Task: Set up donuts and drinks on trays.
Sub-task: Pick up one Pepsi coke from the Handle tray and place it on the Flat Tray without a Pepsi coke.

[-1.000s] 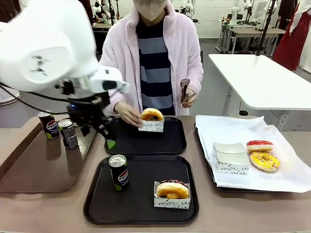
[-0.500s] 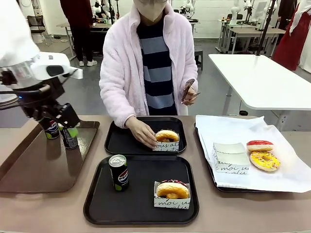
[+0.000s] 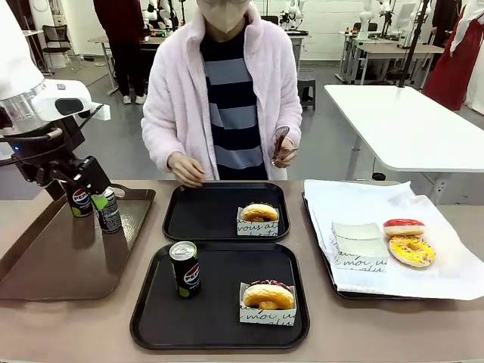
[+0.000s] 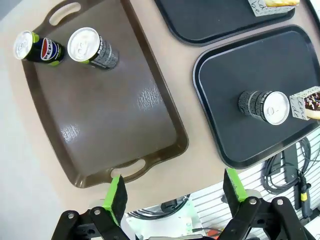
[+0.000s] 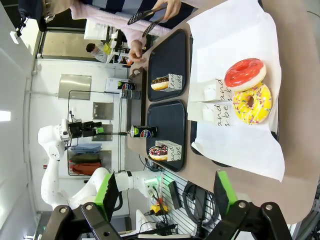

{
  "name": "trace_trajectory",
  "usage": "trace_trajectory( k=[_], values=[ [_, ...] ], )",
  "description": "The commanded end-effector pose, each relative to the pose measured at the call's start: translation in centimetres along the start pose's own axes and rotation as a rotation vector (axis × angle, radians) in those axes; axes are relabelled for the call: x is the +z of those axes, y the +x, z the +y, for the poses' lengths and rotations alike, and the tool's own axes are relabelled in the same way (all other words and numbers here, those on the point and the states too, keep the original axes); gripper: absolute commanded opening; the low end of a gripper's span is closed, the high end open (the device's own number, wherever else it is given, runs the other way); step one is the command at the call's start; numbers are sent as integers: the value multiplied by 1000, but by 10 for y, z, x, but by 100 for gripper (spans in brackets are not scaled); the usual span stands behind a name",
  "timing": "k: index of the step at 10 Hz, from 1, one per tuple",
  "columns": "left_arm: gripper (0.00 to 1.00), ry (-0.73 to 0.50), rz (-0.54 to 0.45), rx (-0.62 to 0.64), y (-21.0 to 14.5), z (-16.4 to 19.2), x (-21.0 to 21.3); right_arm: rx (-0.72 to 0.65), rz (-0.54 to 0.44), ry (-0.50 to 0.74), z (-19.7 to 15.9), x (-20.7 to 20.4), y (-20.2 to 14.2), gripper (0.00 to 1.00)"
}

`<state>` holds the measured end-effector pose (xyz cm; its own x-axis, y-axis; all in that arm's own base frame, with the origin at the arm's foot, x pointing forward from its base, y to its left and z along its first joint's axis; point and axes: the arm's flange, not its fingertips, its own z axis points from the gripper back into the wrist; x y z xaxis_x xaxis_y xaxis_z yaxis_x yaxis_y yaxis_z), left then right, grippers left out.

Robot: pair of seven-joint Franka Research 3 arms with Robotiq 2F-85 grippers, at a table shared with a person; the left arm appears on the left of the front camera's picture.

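Matte black near tray (image 3: 219,321) holds a slim black Pepsi can (image 3: 184,268) and a paper-sleeved ring donut (image 3: 268,296), the matching far tray (image 3: 200,219) only a sleeved donut (image 3: 259,214), so the left gripper (image 4: 175,187), fingers apart and empty, hovers by two spare cans (image 3: 107,209) on the glossy brown tray (image 3: 68,261), presumably to fetch one; the right gripper (image 5: 165,192) also stands spread, empty.

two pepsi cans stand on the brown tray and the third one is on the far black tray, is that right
No. The third can stands on the near black tray, left of the sleeved donut, not on the far black tray; the front view shows it. Two cans do stand on the brown tray.
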<state>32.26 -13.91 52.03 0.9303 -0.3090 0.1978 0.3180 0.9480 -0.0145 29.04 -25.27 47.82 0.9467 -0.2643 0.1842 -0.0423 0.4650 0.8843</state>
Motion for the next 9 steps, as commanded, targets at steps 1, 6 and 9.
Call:
trace_trajectory(
  k=[1, 6, 9],
  values=[
    [100, -12, -4, -12, 0, -4, 0, 7, -10, 16, -1, 0, 1, 100],
    [100, -76, 135, 101, 61, 35, -20, 7, -10, 16, -1, 0, 1, 100],
    [100, -16, 170, 231, 138, 73, -51, 7, -10, 16, -1, 0, 1, 100]
  ],
)
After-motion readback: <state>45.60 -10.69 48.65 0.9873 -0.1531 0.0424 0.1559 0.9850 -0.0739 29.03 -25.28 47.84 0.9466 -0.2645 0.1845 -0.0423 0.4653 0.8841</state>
